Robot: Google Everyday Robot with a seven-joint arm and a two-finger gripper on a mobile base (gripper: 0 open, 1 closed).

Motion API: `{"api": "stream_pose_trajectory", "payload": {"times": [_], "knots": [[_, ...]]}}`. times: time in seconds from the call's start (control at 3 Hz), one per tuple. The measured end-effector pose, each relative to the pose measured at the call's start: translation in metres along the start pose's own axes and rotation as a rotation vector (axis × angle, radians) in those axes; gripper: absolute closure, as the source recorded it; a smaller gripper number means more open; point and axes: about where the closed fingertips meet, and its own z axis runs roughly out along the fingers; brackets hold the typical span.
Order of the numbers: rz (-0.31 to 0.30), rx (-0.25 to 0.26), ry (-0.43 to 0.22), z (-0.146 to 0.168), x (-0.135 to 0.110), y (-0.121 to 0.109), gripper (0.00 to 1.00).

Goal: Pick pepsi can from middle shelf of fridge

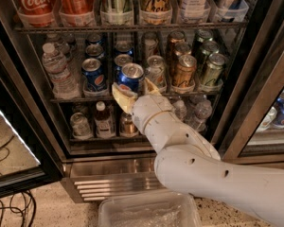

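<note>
The fridge stands open in front of me. My gripper is at the front of the middle shelf, its yellowish fingers shut on a blue pepsi can. The can is tilted and sits just out over the shelf's front edge. A second pepsi can stands in the row to its left, with more blue cans behind. My white arm reaches in from the lower right and hides part of the shelf below.
Gold cans and white-green cans stand to the right of the gripper, and a water bottle to the left. Tall cans of mixed drinks fill the top shelf. A clear bin sits below the steel base panel. The open door is at the left.
</note>
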Motion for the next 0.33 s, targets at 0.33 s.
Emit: {"api": "stream_pose_trajectory", "payload": {"times": [0.33], "knots": [[0.018,-0.06,-0.003,-0.0002,-0.0022,0.0168,1.0]]}}
